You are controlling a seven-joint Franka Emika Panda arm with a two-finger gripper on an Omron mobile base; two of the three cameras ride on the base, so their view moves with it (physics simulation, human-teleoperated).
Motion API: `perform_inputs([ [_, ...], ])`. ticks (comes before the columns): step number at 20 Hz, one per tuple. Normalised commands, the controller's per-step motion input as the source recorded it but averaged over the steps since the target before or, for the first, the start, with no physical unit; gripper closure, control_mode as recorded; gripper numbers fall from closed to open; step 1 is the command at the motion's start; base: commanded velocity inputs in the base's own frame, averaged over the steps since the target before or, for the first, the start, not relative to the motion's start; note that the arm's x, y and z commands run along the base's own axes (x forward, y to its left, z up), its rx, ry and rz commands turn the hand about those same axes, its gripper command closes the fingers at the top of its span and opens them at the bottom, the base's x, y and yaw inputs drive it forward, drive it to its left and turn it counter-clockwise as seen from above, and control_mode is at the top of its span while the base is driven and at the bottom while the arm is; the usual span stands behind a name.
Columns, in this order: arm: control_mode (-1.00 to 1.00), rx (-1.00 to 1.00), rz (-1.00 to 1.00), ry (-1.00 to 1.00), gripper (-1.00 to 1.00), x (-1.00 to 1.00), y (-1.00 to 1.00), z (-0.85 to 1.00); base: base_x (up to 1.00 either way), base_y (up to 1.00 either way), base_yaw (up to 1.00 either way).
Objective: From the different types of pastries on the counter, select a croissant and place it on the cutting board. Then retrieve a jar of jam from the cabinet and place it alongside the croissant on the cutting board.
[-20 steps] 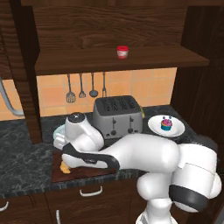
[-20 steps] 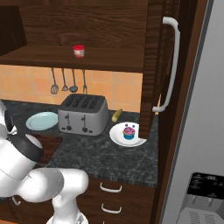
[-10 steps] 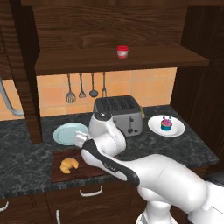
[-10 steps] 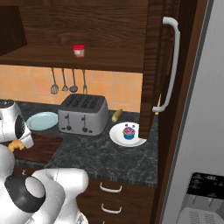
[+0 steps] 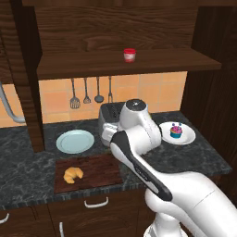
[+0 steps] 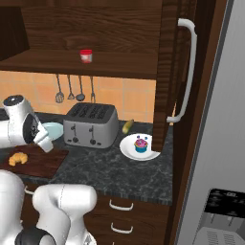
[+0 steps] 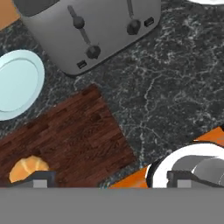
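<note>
Croissant (image 5: 73, 174): lies on the left part of the cutting board (image 5: 97, 170), clear of the gripper; in the hand view it sits at the board's lower left corner.
Cutting board: flat on the counter (image 5: 185, 155), at its front edge, just in front of the light blue plate (image 5: 75, 141).
Jar of jam (image 5: 130, 55): upright on the cabinet (image 5: 111, 65) shelf, well above the counter.
Gripper (image 7: 107, 181): raised over the counter by the board's right end, holding nothing; the two tips stand well apart, so the jaws are wide open.
Toaster (image 6: 91, 125): behind the board, on the counter.
Cupcake (image 6: 140, 143): on a white plate (image 6: 129, 148), right of the toaster.
Utensils (image 5: 86, 93): hang on the tiled wall under the shelf.
</note>
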Motion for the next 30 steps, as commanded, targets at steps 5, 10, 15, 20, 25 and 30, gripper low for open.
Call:
perform_inputs([
  [5,-1.00,-0.25,0.00,-0.18,-1.00,0.00,-0.71,1.00,0.00,0.00,0.00],
  [10,-1.00,-0.19,0.11,-0.19,-1.00,0.00,-0.58,1.00,0.00,0.00,0.00],
  [15,-1.00,-0.14,0.23,-0.26,-1.00,0.00,-0.57,1.00,0.00,0.00,0.00],
  [20,-1.00,-0.05,0.20,-0.41,-1.00,0.00,-0.29,1.00,0.00,0.00,0.00],
  [25,-1.00,-0.10,0.18,-0.38,-1.00,0.03,-0.01,0.92,0.00,0.00,0.00],
  [30,-1.00,0.00,0.05,-0.04,-1.00,0.28,0.01,0.01,0.00,0.00,0.00],
])
